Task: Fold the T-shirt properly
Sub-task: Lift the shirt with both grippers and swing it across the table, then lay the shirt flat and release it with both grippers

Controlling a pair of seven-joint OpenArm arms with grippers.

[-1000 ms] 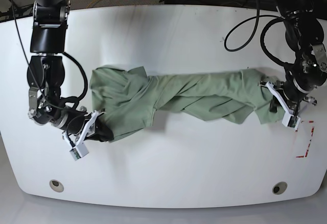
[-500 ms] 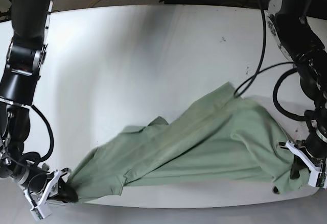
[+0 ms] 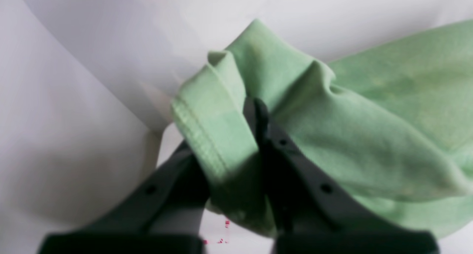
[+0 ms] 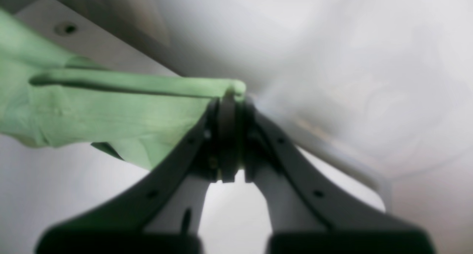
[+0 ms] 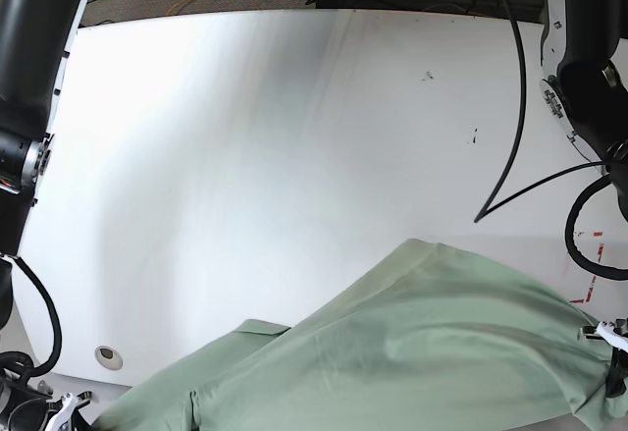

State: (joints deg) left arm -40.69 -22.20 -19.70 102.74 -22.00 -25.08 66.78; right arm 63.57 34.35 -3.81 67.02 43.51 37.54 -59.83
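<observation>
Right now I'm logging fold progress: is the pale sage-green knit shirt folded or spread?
Spread, not folded: the pale sage-green knit shirt stretches between the shut right gripper and the shut left gripper, each pinching an edge.

The pale sage-green soft-knit T-shirt is being stretched in the air by both grippers, high above the white table.
</observation>
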